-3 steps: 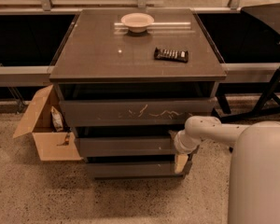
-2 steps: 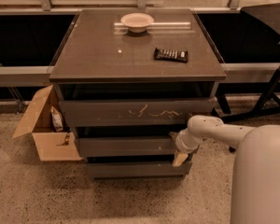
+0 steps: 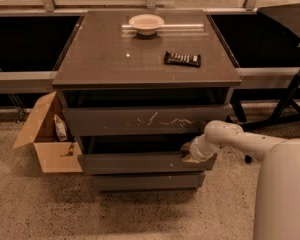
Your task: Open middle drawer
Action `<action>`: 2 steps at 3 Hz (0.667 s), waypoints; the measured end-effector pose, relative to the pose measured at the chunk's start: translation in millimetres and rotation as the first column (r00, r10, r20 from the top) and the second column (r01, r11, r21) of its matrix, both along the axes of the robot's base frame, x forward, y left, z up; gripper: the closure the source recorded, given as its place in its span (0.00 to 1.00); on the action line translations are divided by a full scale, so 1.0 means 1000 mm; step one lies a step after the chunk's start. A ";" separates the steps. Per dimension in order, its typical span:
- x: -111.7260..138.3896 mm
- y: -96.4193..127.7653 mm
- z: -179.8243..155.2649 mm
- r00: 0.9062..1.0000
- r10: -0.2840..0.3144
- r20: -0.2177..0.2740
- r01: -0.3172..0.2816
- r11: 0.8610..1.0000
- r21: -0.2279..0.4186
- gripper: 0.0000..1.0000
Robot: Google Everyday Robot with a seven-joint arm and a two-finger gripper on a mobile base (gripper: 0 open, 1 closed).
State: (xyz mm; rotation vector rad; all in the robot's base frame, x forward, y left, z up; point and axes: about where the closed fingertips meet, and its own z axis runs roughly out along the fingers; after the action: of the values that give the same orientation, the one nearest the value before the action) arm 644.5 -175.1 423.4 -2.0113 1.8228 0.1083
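Cabinet [image 3: 145,80] with three stacked drawers stands on a speckled floor [image 3: 40,209]. The middle drawer [image 3: 135,163] sits between the scratched top drawer [image 3: 140,120] and the narrower bottom drawer [image 3: 147,181]. Its front stands proud of the bottom one, and a dark gap shows above its upper edge. The tool [image 3: 190,155] is at the right end of that upper edge, against it; whether the tool is open or closed cannot be told. The pale arm [image 3: 230,135] reaches in from the right. On the surface [image 3: 100,59] rest a pale bowl [image 3: 146,23] and a dark flat bar [image 3: 182,59], apart. An open cardboard box [image 3: 47,144] stands just beside the cabinet's left side.
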 end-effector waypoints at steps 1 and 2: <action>0.000 0.000 0.010 1.000 0.000 0.000 0.000 1.000 0.000 1.00; 0.000 0.000 0.010 1.000 0.000 0.000 0.000 1.000 0.000 0.97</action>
State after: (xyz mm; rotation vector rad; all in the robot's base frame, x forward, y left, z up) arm 644.5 -175.1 433.8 -2.0113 1.8228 0.1084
